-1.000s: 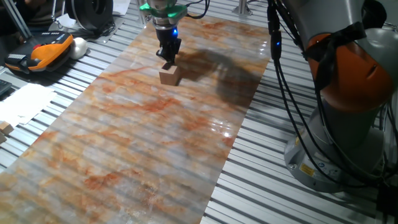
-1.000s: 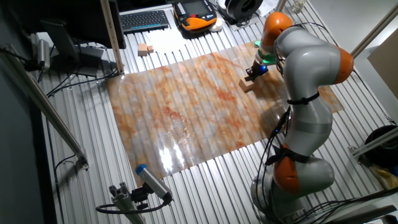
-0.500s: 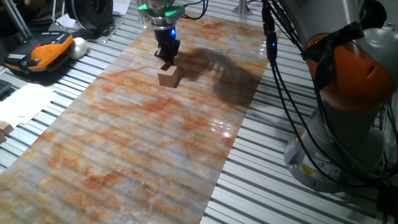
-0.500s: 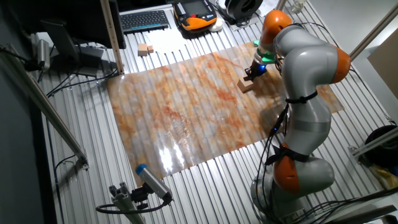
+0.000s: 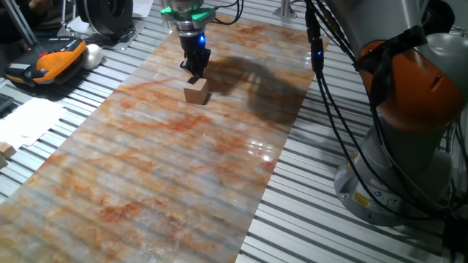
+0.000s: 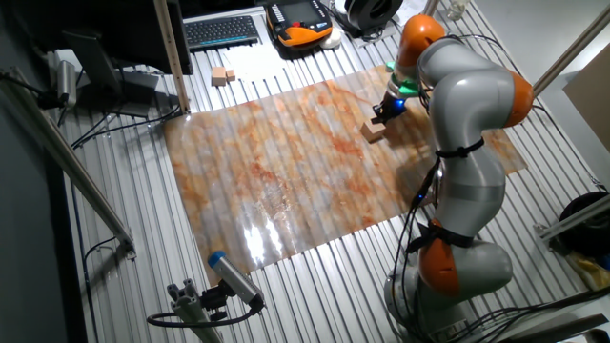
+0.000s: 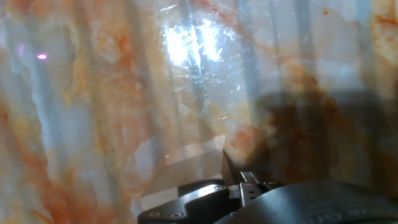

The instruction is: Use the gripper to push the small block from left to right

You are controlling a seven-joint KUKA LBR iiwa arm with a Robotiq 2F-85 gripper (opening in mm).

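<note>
The small block [image 5: 195,91], a light-tan wooden cube, sits on the marbled orange mat [image 5: 183,168] near its far end. My gripper [image 5: 194,71] stands upright right behind the block with its fingers together, tips touching the block's far top edge. A blue-green light glows above it. The other fixed view shows the gripper [image 6: 382,111] just beside the block [image 6: 373,131]. In the hand view the block [image 7: 186,167] lies low in the frame, against a black finger [image 7: 231,169].
An orange-and-black handheld device [image 5: 51,58] lies on the slatted table left of the mat. The grey-and-orange robot body [image 5: 409,95] with hanging cables stands at the right. A keyboard [image 6: 221,31] and spare wooden pieces [image 6: 223,75] lie beyond the mat.
The gripper and the block have shifted together a little way along the mat, leftward in both fixed views. The fingers stay against the block.
</note>
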